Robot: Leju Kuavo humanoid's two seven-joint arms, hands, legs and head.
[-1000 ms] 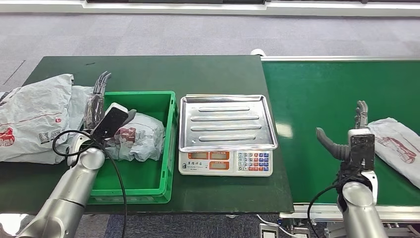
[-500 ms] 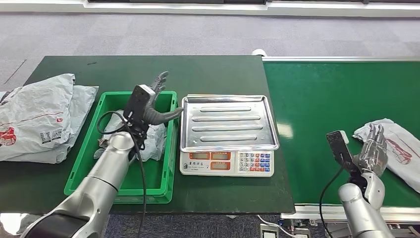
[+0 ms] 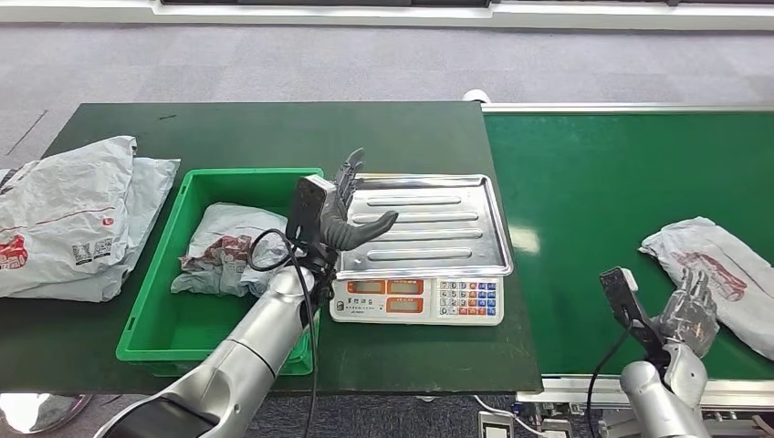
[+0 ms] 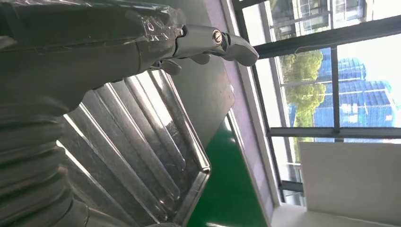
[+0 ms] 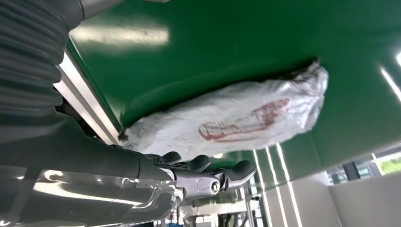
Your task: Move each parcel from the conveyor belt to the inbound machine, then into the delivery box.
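Observation:
One grey plastic parcel (image 3: 226,250) with red print lies in the green delivery box (image 3: 306,265). My left hand (image 3: 350,213) hovers open over the left edge of the scale's steel tray (image 3: 429,228), fingers spread and thumb out; the left wrist view shows the hand (image 4: 142,42) above the ribbed tray (image 4: 142,142). Another grey parcel (image 3: 721,274) lies on the green conveyor belt (image 3: 593,201) at the right. My right hand (image 3: 689,310) sits just near of it, holding nothing. In the right wrist view the fingers (image 5: 203,165) lie beside the parcel (image 5: 236,118), apart from it.
A weighing scale (image 3: 415,299) with keypad and displays stands between box and belt. A pile of grey parcels (image 3: 64,214) lies on the dark table (image 3: 274,132) at far left. The belt's metal rail (image 3: 630,394) runs along the near edge.
My left hand has swung right from the box's left side, across the box, to the tray's edge. My right hand has dropped lower and closer to the belt parcel.

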